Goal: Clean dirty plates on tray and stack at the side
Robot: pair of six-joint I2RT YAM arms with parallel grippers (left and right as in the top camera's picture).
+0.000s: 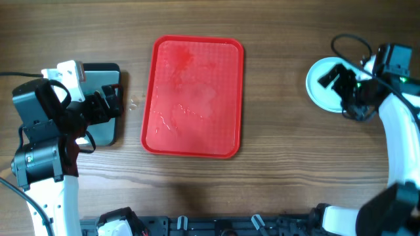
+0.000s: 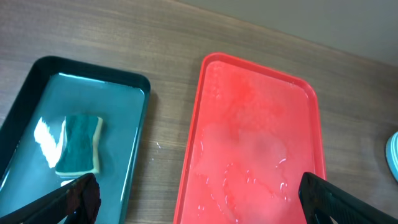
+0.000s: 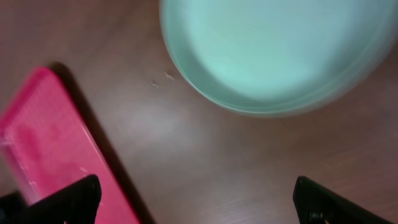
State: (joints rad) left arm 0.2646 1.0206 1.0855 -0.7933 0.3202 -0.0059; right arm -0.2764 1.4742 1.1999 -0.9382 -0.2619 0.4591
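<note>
Glistening wet, the round-cornered tray (image 1: 193,97) lies on a woodgrain table (image 1: 282,170).

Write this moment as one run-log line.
large red plastic tray: empty, wet; pale turquoise round plate: on table; left gripper: open; right gripper: open

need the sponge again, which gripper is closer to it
Left. The left gripper hangs over the black tray where the sponge lies; the right gripper is far across the red tray, over the turquoise plate.
</note>
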